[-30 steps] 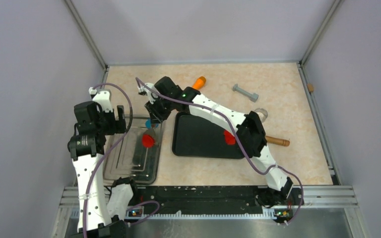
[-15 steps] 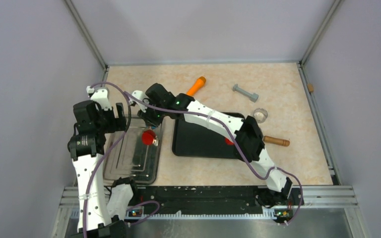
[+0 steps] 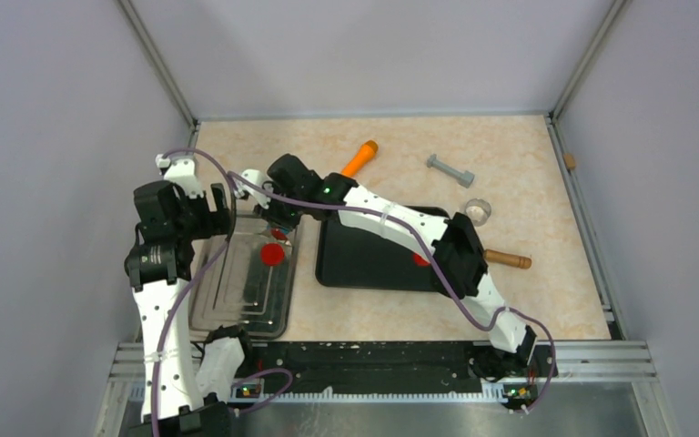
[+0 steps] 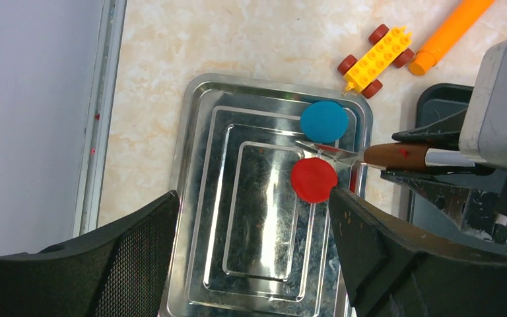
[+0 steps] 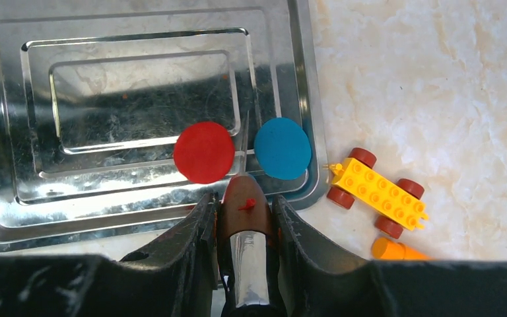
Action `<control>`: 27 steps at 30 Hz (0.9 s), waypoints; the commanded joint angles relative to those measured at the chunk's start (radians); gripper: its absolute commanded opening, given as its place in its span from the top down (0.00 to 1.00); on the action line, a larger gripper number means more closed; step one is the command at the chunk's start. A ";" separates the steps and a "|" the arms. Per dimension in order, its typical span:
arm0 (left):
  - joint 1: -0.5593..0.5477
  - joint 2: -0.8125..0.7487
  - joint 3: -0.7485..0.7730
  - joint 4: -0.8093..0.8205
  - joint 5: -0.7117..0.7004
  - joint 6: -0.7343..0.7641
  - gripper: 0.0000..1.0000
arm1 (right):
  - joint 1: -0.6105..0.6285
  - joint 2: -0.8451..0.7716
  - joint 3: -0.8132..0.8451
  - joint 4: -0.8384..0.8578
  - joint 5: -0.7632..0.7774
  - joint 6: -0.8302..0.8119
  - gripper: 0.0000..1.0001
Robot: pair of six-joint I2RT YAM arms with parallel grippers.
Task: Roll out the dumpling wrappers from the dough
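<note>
Step judged: a flattened red dough disc is being freed from the blade onto the silver tray (image 5: 13,165). The tool (image 5: 245,221) is best kept low and drawn straight back along its own line, so that the soft dough (image 5: 204,152) is not dragged or creased and the blue disc (image 5: 282,147) is not nicked. The thin blade (image 5: 245,139) is seen edge-on between the two discs, at the red one's rim; contact cannot be confirmed. Both discs lie flat near the tray's corner.

The right gripper (image 5: 244,201) is clamped on the tool's brown handle. The left gripper (image 4: 252,197) stands wide apart above the tray, empty, nothing touched.
</note>
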 commanded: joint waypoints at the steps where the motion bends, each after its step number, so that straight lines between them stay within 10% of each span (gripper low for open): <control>1: 0.005 -0.015 0.022 0.072 -0.007 -0.025 0.14 | 0.015 -0.048 -0.001 -0.068 0.006 -0.036 1.00; 9: 0.005 -0.026 0.067 0.204 -0.068 -0.096 0.13 | 0.007 -0.199 -0.014 -0.112 0.010 -0.032 1.00; 17: 0.004 0.058 0.098 0.372 0.169 -0.118 0.15 | -0.148 -0.415 -0.201 -0.111 -0.106 0.101 1.00; 27: -0.106 0.237 0.091 0.399 0.317 -0.099 0.20 | -0.676 -0.676 -0.519 -0.046 -0.339 0.356 1.00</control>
